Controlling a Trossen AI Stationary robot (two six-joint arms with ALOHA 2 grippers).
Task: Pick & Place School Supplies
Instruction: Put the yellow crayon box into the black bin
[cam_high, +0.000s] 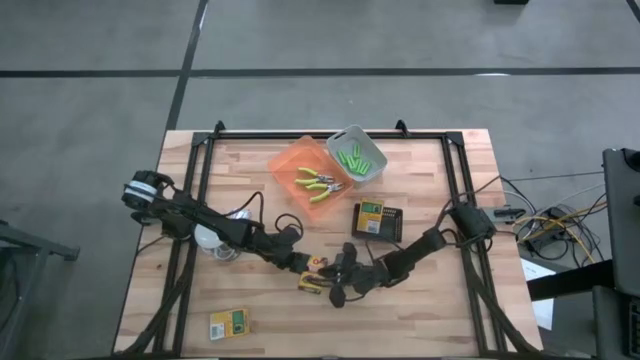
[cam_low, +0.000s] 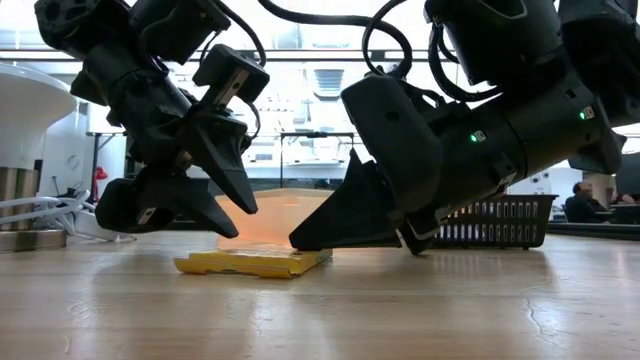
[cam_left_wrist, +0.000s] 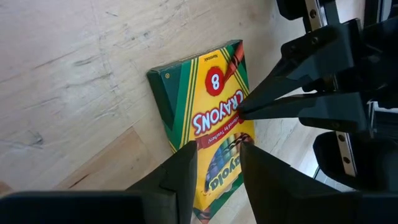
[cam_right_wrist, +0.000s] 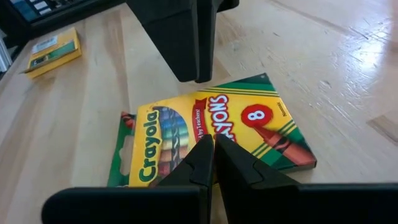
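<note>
A yellow-and-green crayon box lies flat on the table near its front middle, printed face up. My left gripper hangs open just above it, one finger over each long side; I see no touch in the low view. My right gripper is shut, with its tips down on the box. A second crayon box lies flat at the front left. Green-handled pliers lie in the orange bin, and lime-green markers in the grey bin. My right gripper presses its shut fingertips on the box's printed top face, about midway along it. The fingers come slanting down from the table's right side and lie across the box. The box stays flat on the table.
The orange bin and grey bin stand at the far middle. A black basket holding another printed box sits right of centre. A white round thing with coiled cable lies under the left arm. A black frame borders the table.
</note>
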